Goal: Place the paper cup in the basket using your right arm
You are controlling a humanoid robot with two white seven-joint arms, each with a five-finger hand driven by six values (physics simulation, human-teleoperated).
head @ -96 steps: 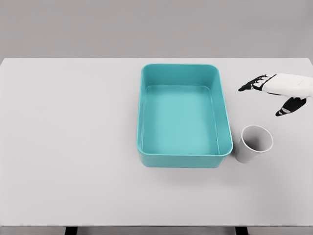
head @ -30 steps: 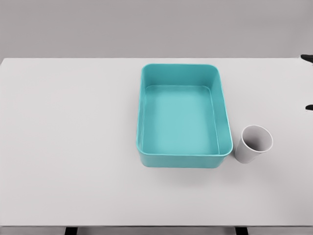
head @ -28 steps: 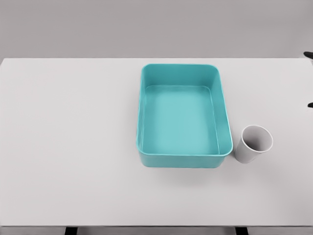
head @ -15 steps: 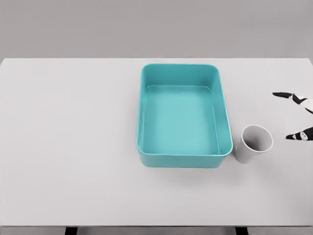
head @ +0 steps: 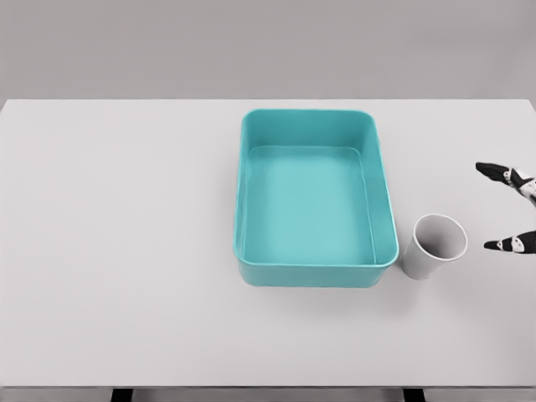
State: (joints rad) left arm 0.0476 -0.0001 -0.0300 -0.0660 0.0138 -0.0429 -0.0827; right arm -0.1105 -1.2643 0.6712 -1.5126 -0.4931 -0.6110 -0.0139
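While right hand [head: 512,209] came back in from the edge, fingers spread, empty | paper cup [head: 435,246] upright, touching basket [head: 385,201] R wall, untouched | reach resumed, grasp pending

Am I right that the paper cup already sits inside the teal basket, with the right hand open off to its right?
Not quite: in the head view the paper cup stands on the table just outside the teal basket, at its right. The right hand is open to the cup's right.
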